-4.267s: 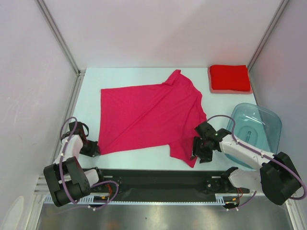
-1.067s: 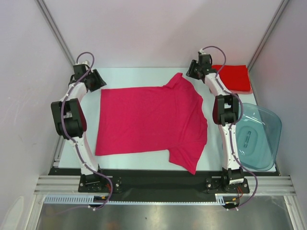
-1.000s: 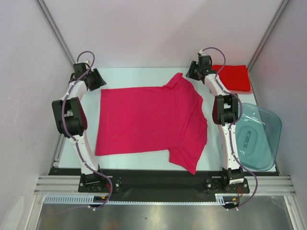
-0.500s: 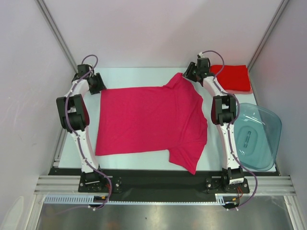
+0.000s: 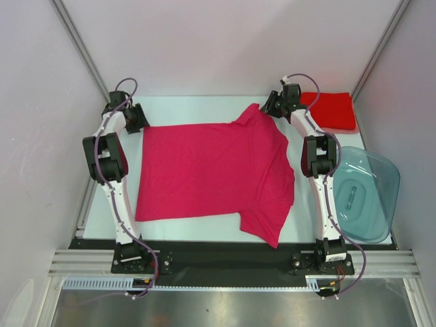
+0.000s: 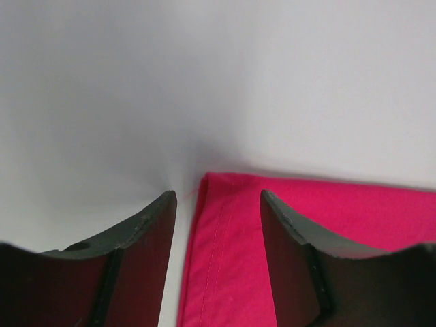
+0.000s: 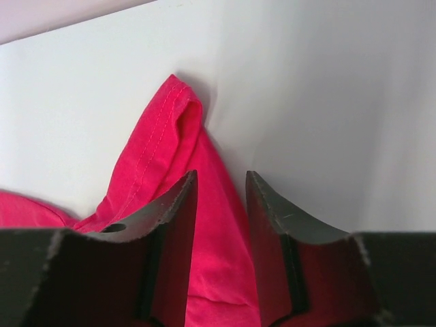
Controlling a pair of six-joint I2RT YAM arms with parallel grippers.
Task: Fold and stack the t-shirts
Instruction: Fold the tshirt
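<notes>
Top view: pink shirt [image 5: 214, 174] flat mid-table, red shirt [image 5: 330, 111] folded far right. Left gripper [image 6: 218, 197] jaws spread over far hem corner; right gripper [image 7: 221, 176] jaws spread astride sleeve tip. Go lower, pinch deep, lift together.

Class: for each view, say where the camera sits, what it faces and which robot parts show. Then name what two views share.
Top external: above and behind the bases, looking down on the table, magenta t-shirt and folded red t-shirt; both arms show.
Left wrist: behind the left gripper, facing the shirt's far-left corner; its fingers show.
Right wrist: behind the right gripper, facing a sleeve; its fingers show.
Shared: the magenta t-shirt, in all three.
</notes>
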